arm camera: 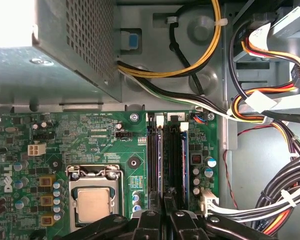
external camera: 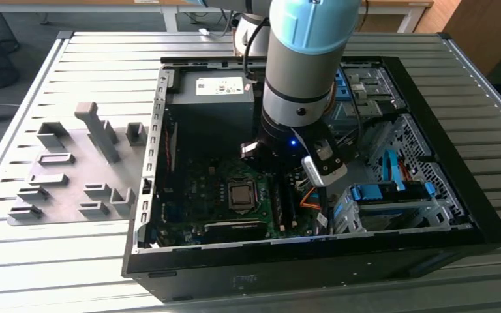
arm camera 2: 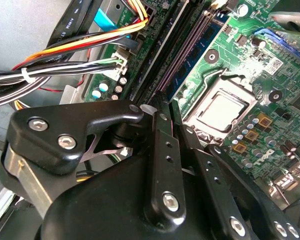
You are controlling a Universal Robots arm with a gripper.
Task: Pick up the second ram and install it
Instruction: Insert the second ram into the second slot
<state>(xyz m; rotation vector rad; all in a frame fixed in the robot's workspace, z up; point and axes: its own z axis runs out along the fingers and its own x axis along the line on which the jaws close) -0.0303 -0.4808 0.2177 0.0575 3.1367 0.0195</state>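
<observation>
Black, open desktop computer case (external camera: pixel 320 274) lies on its side on a slatted grey metal desk (external camera: pixel 59 261). Next to it, on the exterior view's left, sits a flat grey fixture plate with upright blocks (external camera: pixel 76 169). The grey and light-blue robot arm (external camera: pixel 307 59) reaches straight down into the case, over the green motherboard (external camera: pixel 207 189) and beside the square metal processor socket (external camera: pixel 242 195).

In both wrist views the black end effector (arm camera: pixel 163 207) (arm camera 2: pixel 165 112) hangs directly over the near end of the row of black memory slots. The second ram (arm camera: pixel 158 160) (arm camera 2: pixel 185 55), seen edge-on as a long thin bluish-purple strip, stands in the second slot from the processor socket (arm camera: pixel 92 202), and its near end runs in under the end effector. Whether the end effector is pinching the stick cannot be told.

Another blue memory stick (arm camera: pixel 186 155) (arm camera 2: pixel 206 36) stands in a slot on the far side of the row, with a black slot between the two. Beyond the slots is the grey perforated power supply box (arm camera: pixel 65 50). A bundle of yellow, orange, black and white cables (arm camera: pixel 270 100) runs along the bare metal case floor beside the board. Chunky light-blue plastic drive latches (external camera: pixel 381 192) sit in the bay at the exterior view's right.
</observation>
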